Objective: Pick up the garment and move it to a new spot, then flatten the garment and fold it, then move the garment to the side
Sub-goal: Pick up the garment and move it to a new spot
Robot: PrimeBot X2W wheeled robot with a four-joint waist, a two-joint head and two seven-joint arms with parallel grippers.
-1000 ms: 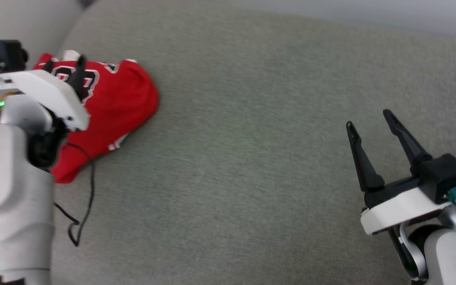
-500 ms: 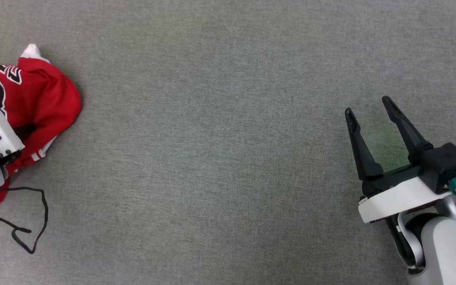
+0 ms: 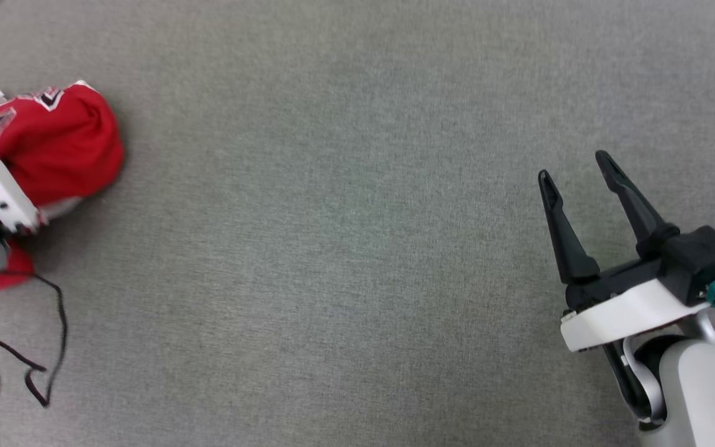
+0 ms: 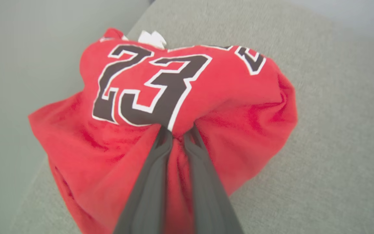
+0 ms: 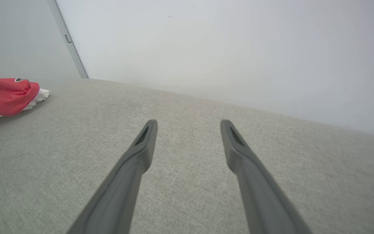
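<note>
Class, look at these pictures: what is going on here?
The robot's left tool is pinched shut on a fold of the red basketball jersey, numbered 23, which lies bunched at the left end of the grey fabric surface. The right tool stands open above bare surface far to the right, holding nothing. The jersey is not yet flattened or folded.

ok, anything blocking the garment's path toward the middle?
Nothing visible. The left hand is shut on the garment; grey surface toward the right hand is bare. A black cable trails near the left arm.
</note>
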